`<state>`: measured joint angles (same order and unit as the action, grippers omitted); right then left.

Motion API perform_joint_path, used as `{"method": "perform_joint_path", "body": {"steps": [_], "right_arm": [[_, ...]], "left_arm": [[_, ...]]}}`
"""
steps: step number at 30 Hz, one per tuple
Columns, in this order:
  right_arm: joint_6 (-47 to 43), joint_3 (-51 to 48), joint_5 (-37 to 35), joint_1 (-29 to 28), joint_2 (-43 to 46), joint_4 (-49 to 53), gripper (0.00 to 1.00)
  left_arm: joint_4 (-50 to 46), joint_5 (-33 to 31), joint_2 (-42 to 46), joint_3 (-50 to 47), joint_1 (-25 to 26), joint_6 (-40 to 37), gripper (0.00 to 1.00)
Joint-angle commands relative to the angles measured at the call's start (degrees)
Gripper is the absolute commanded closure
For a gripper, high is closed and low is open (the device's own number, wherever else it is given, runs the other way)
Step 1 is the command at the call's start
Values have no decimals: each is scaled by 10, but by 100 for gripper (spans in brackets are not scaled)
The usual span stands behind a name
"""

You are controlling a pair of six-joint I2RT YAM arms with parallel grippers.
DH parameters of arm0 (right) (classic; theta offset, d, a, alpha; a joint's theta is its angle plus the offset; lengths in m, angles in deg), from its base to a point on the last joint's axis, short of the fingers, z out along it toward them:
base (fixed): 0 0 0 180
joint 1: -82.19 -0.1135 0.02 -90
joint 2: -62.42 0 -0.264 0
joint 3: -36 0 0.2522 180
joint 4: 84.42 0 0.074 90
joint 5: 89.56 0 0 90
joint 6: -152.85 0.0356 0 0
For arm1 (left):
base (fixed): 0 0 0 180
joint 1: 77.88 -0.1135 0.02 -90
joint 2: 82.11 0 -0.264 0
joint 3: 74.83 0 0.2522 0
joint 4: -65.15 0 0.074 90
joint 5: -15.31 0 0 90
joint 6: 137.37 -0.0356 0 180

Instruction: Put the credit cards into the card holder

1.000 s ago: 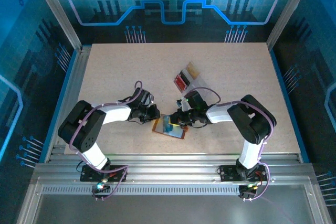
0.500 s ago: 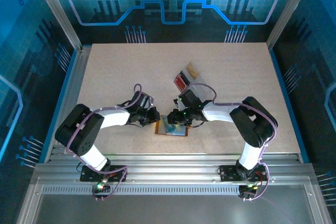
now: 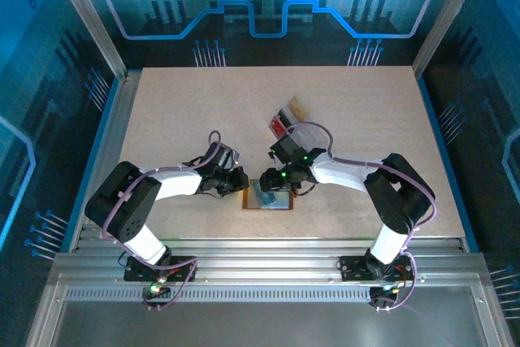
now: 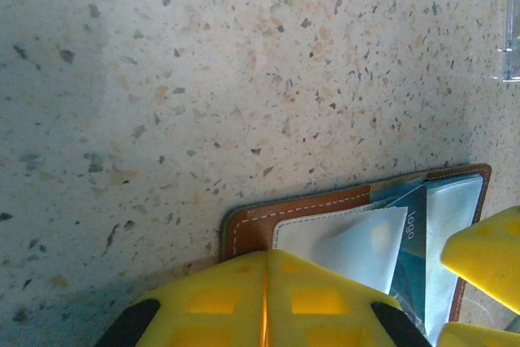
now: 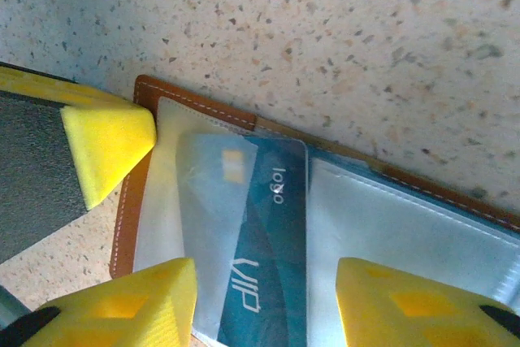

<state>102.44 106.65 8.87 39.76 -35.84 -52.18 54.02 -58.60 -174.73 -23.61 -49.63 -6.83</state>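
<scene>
Lying open and flat on the table [image 3: 179, 111], the card holder [image 3: 266, 199] sits near the front edge, between the two arms' tips. Brown leather rim, pale stitching, pale clear pockets inside.

A blue card [image 5: 268, 233] printed "VIP" and "logo" lies on the holder's inner face. Its upper left part is under a clear pocket flap and the rest is bare. The left wrist view shows the same card [image 4: 409, 229] poking out beside the pale pocket of the holder [image 4: 301, 205].

The right gripper [image 5: 264, 270] is open, its yellow fingers spread to either side of the card and low over the holder [image 5: 126, 217]; no grip on the card.

The left gripper [image 4: 264, 259] has its fingers pressed together, tip down at the holder's leather edge by the pocket corner. The holder's edge is pinched between them.

Farther back on the table and well apart from the holder are a clear tray [image 3: 302, 129], a red card [image 3: 280, 126] and a tan card [image 3: 299, 108]. I cannot tell whether those cards are inside the tray.
</scene>
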Motion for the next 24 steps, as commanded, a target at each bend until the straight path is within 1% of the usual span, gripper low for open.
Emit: {"method": "perform_joint_path", "body": {"steps": [1, 7, 9, 18, 21, 24], "right_arm": [[-26, 22, -27, -14, 21, 59, 52], [-27, 30, -31, -23, 2, 71, 69], [-25, 30, -33, -26, -2, 73, 70], [-21, 37, -26, -35, -30, 76, 70], [-18, 37, -14, -37, -36, 67, 73], [-15, 35, -9, -37, -34, 60, 81]], "left_arm": [[-110, -4, -14, -24, 15, -8, 92], [-106, -4, -17, -25, 19, -8, 92], [-104, -3, -19, -25, 20, -7, 92], [-100, -2, -21, -27, 23, -5, 92], [-98, -3, -20, -29, 27, -3, 92], [-94, -6, -22, -33, 32, 1, 92]]}}
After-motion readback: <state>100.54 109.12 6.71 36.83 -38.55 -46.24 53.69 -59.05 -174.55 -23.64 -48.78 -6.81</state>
